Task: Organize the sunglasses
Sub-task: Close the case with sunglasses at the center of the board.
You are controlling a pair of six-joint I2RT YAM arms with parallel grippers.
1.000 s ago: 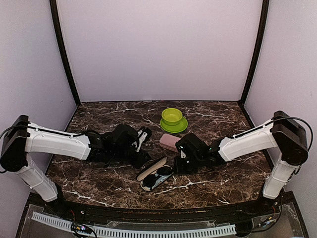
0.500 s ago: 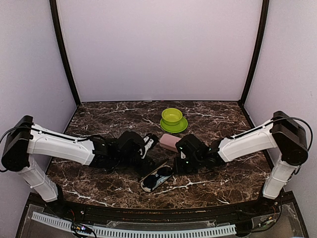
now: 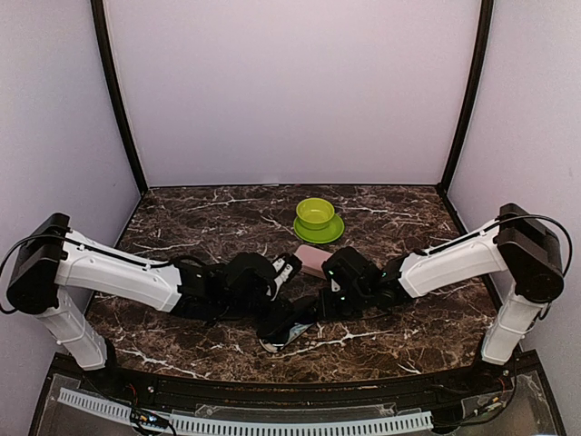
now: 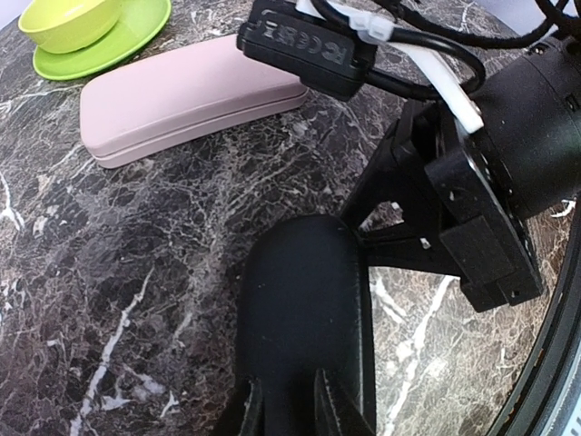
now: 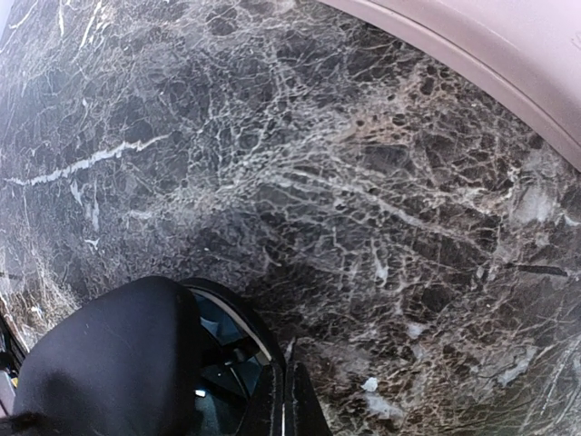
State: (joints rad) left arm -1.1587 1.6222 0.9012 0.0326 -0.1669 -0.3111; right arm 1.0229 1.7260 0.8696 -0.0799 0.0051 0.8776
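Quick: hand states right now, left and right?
Left hand: slightly open, tips on the black case lid, gripping nothing.
Right hand: shut, at the case rim; whether it pinches the rim is unclear.

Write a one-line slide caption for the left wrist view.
Left end effector at the black case, right arm alongside; pink case and green bowl on its saucer beyond, on the marble table.
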